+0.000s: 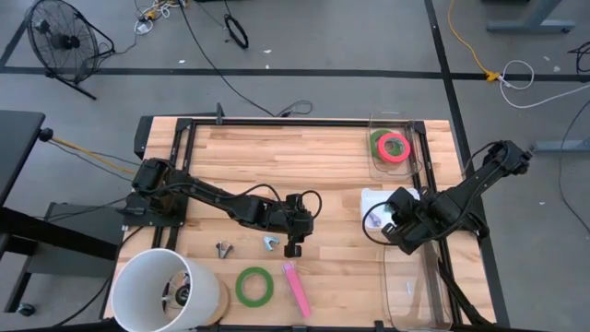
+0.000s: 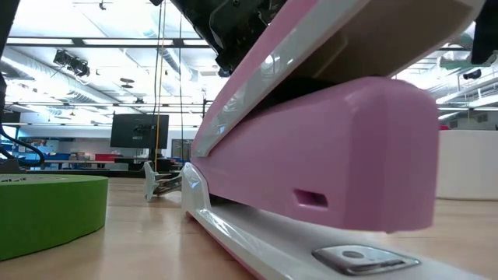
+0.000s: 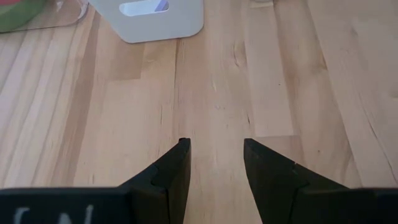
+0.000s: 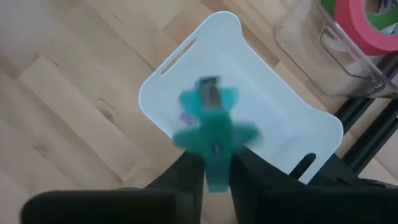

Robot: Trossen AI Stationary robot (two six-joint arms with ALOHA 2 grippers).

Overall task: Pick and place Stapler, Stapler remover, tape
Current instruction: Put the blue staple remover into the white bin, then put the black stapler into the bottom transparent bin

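Teal plastic, a staple remover (image 4: 214,127) blurs between the right gripper (image 4: 214,177) fingers, just above a white bin (image 4: 286,134); whether they grip it cannot be told. Beside that bin, a clear container (image 1: 412,152) holds red-pink and green tape (image 1: 392,146). Farther from the bin, left gripper (image 3: 214,165) fingers stand open over bare bench (image 3: 261,81), near another green tape (image 1: 253,285) and pink stapler (image 1: 296,289).

No legible text, labels or numbers anywhere.
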